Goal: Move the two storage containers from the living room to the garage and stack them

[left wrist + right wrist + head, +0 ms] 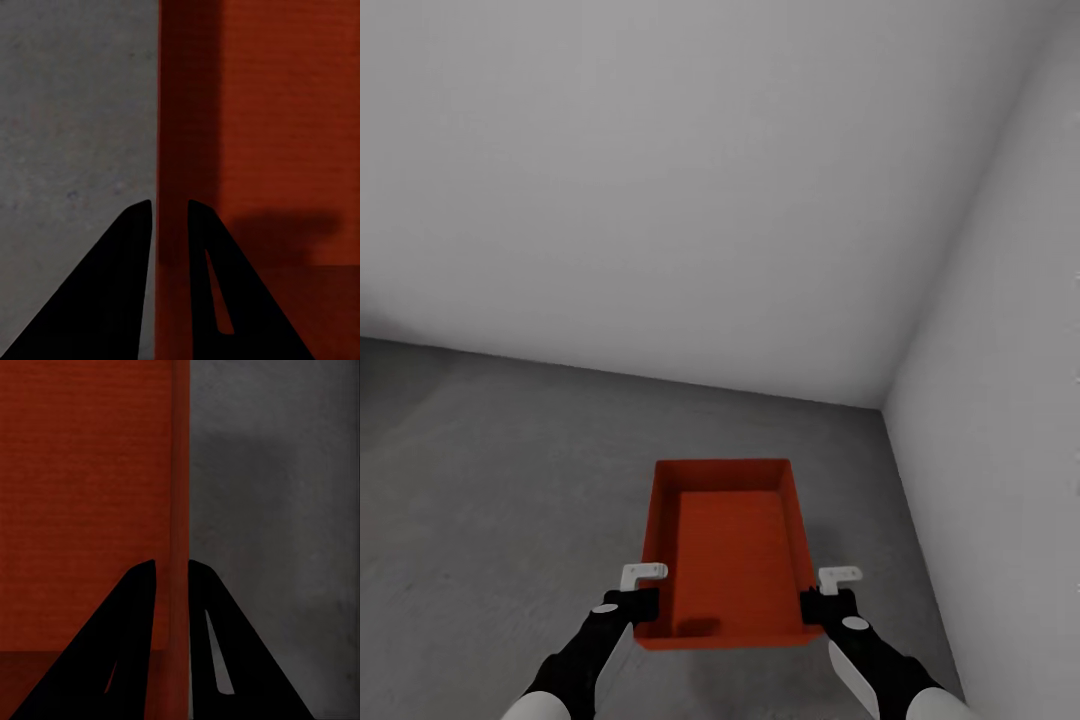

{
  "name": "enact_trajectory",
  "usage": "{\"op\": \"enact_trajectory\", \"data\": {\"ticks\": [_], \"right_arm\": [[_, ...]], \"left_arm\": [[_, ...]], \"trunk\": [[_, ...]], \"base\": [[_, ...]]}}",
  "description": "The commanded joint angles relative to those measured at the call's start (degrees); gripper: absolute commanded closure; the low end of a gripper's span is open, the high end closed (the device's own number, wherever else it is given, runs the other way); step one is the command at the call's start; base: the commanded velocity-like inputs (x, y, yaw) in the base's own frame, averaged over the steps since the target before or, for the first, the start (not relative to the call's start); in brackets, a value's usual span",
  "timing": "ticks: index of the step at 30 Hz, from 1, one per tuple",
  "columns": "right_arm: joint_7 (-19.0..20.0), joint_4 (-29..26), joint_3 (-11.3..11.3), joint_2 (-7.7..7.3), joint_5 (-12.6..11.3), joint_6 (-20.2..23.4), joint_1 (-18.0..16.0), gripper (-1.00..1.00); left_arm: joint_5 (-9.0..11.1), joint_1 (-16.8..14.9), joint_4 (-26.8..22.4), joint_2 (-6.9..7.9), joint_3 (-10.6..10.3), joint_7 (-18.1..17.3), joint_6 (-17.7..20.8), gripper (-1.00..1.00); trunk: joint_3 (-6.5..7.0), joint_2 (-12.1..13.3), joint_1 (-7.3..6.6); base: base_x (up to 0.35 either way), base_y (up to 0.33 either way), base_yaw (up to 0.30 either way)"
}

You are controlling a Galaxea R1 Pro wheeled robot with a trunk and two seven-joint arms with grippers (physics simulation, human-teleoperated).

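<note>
Nearest to us, our two black forearms reach forward over the floor (480, 480), their upper parts cut off by the lower edge of the head view. Our left gripper (638, 600) pinches the left long wall of the storage container (725, 560), one black finger (112, 300) outside the wall and the other inside. In the left wrist view the thin wall of the storage container (172, 150) runs straight up between the fingertips of the left gripper (169, 206). Our right gripper (822, 602) clamps the right long wall the same way; in the right wrist view its tips (172, 564) close on the wall of the storage container (178, 472).

The container is an orange-red, lidless rectangular bin, shallow and thin-walled, with a finely ribbed bottom. We cannot tell whether it rests on the floor or hangs just above it. Its near wall is partly in shadow.

The floor is dark grey, rough and mottled like concrete. Beyond the bin's far short wall it runs to a plain white back wall (660, 180), which meets a white side wall (1010, 380) at a corner on the right.
</note>
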Motion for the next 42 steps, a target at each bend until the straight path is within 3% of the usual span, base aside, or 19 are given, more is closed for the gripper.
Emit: {"op": "enact_trajectory", "data": {"ticks": [1,28,42], "right_arm": [[-0.48,1.88,-0.94,-1.32,-1.01,-0.03,-0.07,1.0],[-0.48,1.88,-0.94,-1.33,-1.01,-0.03,-0.07,1.0],[-0.49,1.88,-0.92,-1.17,-1.01,0.06,-0.07,1.0]], "left_arm": [[-0.55,0.0,-0.3,0.03,0.07,0.44,-0.84,1.0],[-0.65,0.0,-0.29,0.03,0.03,0.35,-0.8,1.0],[-0.65,0.0,-0.29,0.03,0.03,0.4,-0.8,1.0]], "trunk": [[-0.06,-0.04,0.01],[-0.06,-0.04,0.01],[0.15,-0.04,0.01]], "base": [[0.08,0.006,-0.116],[0.291,0.1,-0.008],[0.032,0.002,-0.158]]}}
